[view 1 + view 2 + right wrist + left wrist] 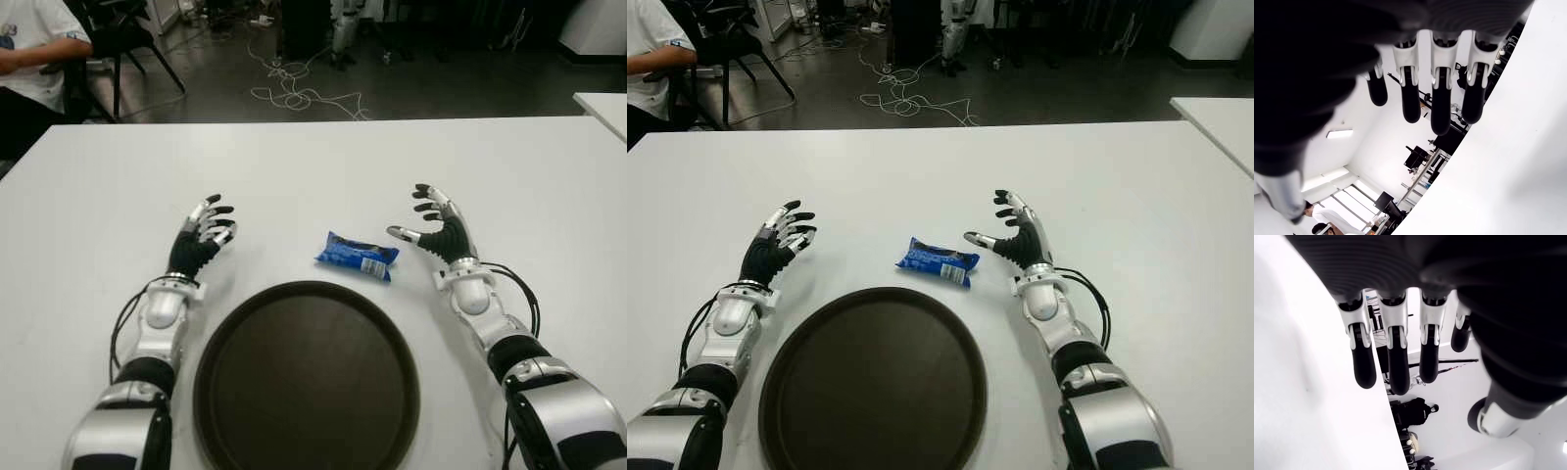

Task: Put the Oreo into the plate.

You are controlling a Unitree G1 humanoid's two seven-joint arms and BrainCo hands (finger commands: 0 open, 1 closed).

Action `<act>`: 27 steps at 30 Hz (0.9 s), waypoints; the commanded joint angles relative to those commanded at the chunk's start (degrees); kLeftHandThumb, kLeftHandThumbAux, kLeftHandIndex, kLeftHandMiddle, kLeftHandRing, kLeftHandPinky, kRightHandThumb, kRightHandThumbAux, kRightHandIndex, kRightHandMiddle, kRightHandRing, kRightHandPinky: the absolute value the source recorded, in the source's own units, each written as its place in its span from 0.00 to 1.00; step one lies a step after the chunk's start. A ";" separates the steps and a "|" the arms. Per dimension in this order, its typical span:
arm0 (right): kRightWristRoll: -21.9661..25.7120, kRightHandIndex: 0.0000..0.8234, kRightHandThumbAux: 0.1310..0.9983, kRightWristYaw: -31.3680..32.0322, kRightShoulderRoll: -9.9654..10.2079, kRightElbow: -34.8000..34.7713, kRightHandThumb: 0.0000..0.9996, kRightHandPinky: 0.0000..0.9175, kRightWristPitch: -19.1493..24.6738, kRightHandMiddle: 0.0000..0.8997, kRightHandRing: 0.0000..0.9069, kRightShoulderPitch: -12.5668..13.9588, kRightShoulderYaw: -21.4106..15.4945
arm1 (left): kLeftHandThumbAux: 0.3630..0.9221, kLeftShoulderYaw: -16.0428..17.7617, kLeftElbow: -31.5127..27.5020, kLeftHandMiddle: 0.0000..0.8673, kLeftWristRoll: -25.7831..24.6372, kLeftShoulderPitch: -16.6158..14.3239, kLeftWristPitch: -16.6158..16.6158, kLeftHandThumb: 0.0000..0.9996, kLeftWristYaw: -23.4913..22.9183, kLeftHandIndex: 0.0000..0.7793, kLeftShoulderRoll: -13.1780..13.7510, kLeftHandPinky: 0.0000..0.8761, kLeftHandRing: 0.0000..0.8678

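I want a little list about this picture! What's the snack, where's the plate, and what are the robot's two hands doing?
snack: blue Oreo packet, lying flat on the white table
plate: round dark brown plate, empty, nearer the robot than the packet
snack in plate: no, just beyond its far rim
right hand: right hand open, holding nothing, just right of the packet, thumb pointing toward it
left hand: left hand open, holding nothing, left of the plate's far edge
also there: a seated person past the table's far left corner
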 joint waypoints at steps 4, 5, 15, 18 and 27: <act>0.44 0.23 0.58 0.37 0.21 0.02 0.00 0.34 -0.02 0.28 0.31 0.08 -0.29 | 0.55 -0.04 -0.19 0.28 0.07 0.08 0.37 0.40 0.05 0.15 0.07 0.35 0.32; 0.66 0.24 0.58 0.50 0.30 0.02 0.00 0.34 -0.12 0.28 0.32 0.11 -0.43 | 0.56 -0.06 -0.24 0.28 0.10 0.13 0.39 0.40 0.06 0.14 0.11 0.35 0.32; 0.86 0.24 0.59 0.54 0.37 -0.43 0.00 0.35 -0.73 0.29 0.32 0.36 -0.58 | 0.56 -0.28 -0.69 0.28 0.46 0.42 -0.14 0.39 0.39 0.14 0.15 0.36 0.32; 0.66 0.23 0.60 0.42 0.32 -0.63 0.00 0.34 -0.49 0.28 0.31 0.45 -0.44 | 0.58 -0.24 -1.03 0.28 0.31 0.64 -0.21 0.40 0.20 0.15 0.12 0.36 0.32; 0.36 0.23 0.60 0.42 0.13 -0.84 0.00 0.33 -0.27 0.28 0.31 0.70 -0.19 | 0.61 -0.35 -1.71 0.29 0.45 1.00 -0.16 0.40 0.37 0.15 0.04 0.37 0.33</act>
